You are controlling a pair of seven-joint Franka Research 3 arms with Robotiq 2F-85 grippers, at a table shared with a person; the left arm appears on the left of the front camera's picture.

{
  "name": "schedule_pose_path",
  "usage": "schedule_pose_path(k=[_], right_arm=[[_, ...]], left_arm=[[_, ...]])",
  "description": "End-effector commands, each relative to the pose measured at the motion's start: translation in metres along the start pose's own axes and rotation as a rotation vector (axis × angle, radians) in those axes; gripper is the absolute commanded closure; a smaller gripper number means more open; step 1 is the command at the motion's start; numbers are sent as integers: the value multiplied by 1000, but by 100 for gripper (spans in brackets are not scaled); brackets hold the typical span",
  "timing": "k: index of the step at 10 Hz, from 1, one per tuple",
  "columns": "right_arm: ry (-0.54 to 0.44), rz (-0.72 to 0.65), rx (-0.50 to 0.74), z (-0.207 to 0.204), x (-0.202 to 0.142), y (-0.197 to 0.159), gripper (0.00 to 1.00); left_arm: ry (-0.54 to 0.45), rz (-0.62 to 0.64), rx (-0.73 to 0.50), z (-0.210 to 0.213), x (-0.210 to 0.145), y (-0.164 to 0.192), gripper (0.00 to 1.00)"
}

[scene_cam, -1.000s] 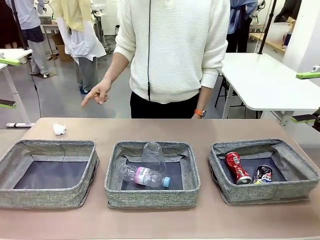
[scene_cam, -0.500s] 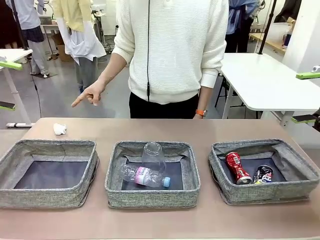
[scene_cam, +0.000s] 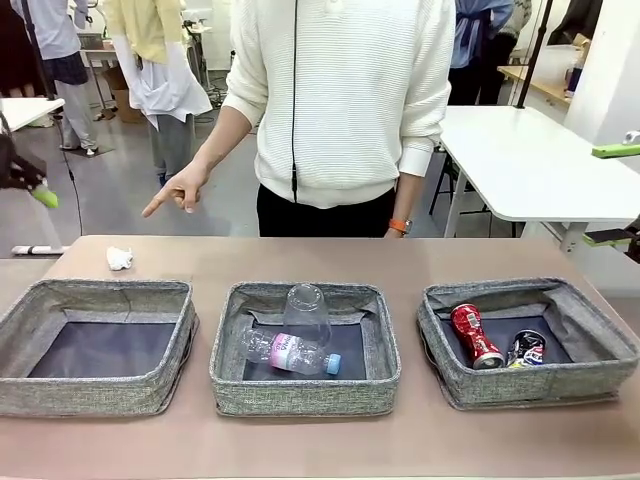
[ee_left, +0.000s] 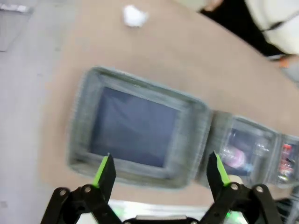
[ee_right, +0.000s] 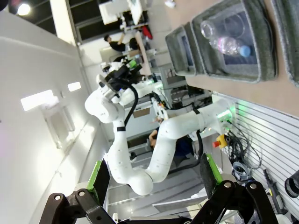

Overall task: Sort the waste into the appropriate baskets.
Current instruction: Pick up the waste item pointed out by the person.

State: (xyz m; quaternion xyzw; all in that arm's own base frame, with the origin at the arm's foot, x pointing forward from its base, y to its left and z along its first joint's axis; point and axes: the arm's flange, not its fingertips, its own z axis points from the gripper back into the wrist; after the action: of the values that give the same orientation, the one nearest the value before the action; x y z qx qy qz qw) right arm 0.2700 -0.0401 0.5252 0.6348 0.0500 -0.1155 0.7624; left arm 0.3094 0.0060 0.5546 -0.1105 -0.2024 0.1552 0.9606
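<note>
Grey fabric baskets sit in a row on the brown bench (scene_cam: 420, 262). The left basket (scene_cam: 97, 345) holds nothing; a paper wad (scene_cam: 119, 258) lies on the bench beyond it. The middle basket (scene_cam: 304, 349) holds a clear cup (scene_cam: 307, 311) and a bottle (scene_cam: 288, 352). The right basket (scene_cam: 527, 340) holds a red can (scene_cam: 474, 335) beside a crushed can (scene_cam: 526, 347). A person's hand (scene_cam: 178, 190) points down towards the wad. The left tool (ee_left: 159, 171) hangs wide open and empty above the left basket; the right tool (ee_right: 153, 177) is also wide open and empty.
</note>
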Motion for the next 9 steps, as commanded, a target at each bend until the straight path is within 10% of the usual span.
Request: schedule_pose_path(k=[1,2,3,9], right_arm=[[9,25,17,3,2,4,0],[9,25,17,3,2,4,0],[9,25,17,3,2,4,0],[9,25,17,3,2,4,0]], left_arm=[[-61,-239,602,-20,-2,-10,0],[-148,-227,538,-22,3,-18,0],[-28,-72,155,-12,0,-7,0],[16,-202,201,-22,12,-9,0]])
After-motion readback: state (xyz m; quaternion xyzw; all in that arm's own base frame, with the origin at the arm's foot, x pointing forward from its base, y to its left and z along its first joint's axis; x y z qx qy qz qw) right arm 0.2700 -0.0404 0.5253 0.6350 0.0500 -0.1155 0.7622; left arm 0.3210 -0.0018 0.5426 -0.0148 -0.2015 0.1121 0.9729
